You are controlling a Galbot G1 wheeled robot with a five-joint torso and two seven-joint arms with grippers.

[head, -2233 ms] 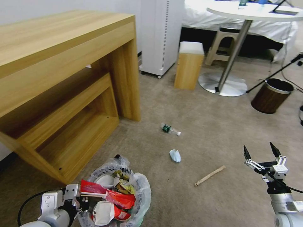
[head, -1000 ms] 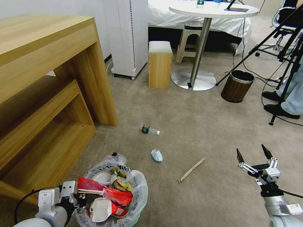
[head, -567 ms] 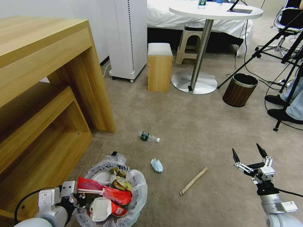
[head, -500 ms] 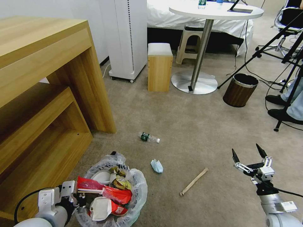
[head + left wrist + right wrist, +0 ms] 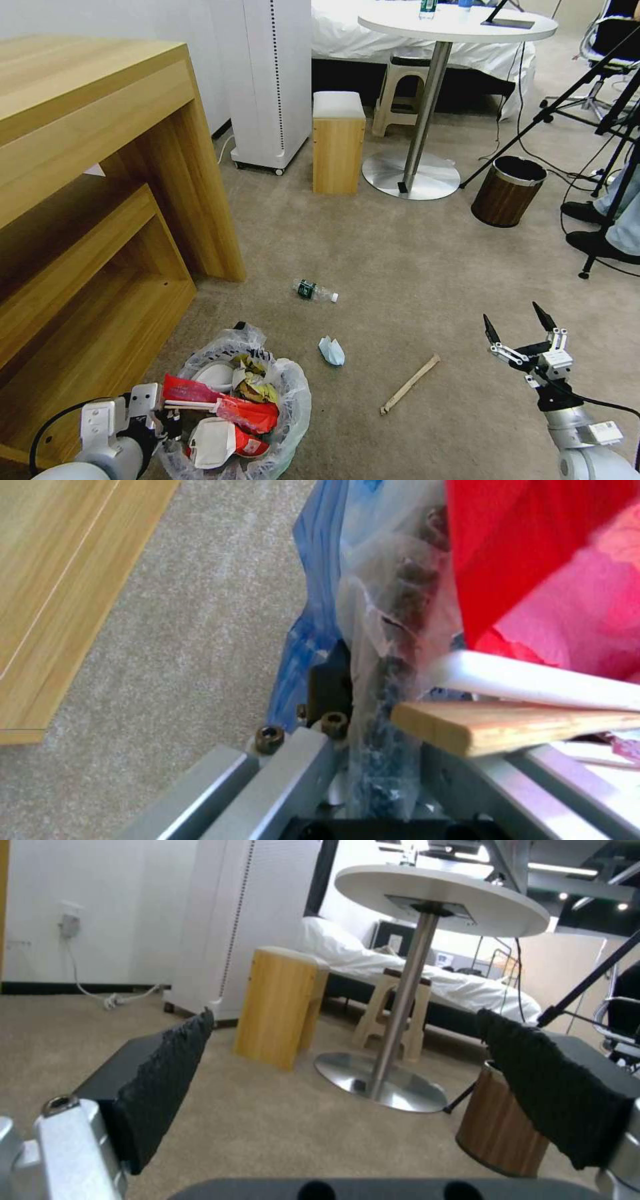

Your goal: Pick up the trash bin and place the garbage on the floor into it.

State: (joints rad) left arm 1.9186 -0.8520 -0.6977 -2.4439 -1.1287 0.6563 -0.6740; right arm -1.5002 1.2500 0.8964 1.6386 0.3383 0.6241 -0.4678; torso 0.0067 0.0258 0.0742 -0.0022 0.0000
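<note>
The small round dark-framed trash bin (image 5: 243, 413), lined with a crinkly translucent whitish plastic bag, is located at the lower left of the head view, just in front of the light wooden desk (image 5: 100, 167). The bin rim is clamped by the left gripper (image 5: 170, 421); in the left wrist view the bag film (image 5: 380, 680) is seen pinched between the closed metal jaws. Whether the bin is lifted clear of the beige short-pile carpet (image 5: 400, 267) cannot be told.

Status of collection: the bin is already well filled. Red wrappers (image 5: 233, 407), a white slipper (image 5: 212, 443) and crumpled paper are contained in it, and a wooden stick (image 5: 520, 725) lies across the rim beside the jaws.

3 items of garbage are left on the carpet:
1. A clear plastic bottle with a green label (image 5: 315, 291), lying on its side, farthest from the bin.
2. A crumpled pale blue-white paper wad (image 5: 331, 350), near the bin.
3. A thin light wooden stick (image 5: 410, 383), lying between the wad and the right arm.

The right gripper (image 5: 521, 327) is held above the carpet at the lower right, its black padded fingers (image 5: 167, 1075) spread wide and nothing held between them. The stick is judged to be the nearest remaining item to it.

The brown wood-look bin with a metal rim (image 5: 508, 191) beside the round white table (image 5: 460, 23) is not part of the task.
</note>
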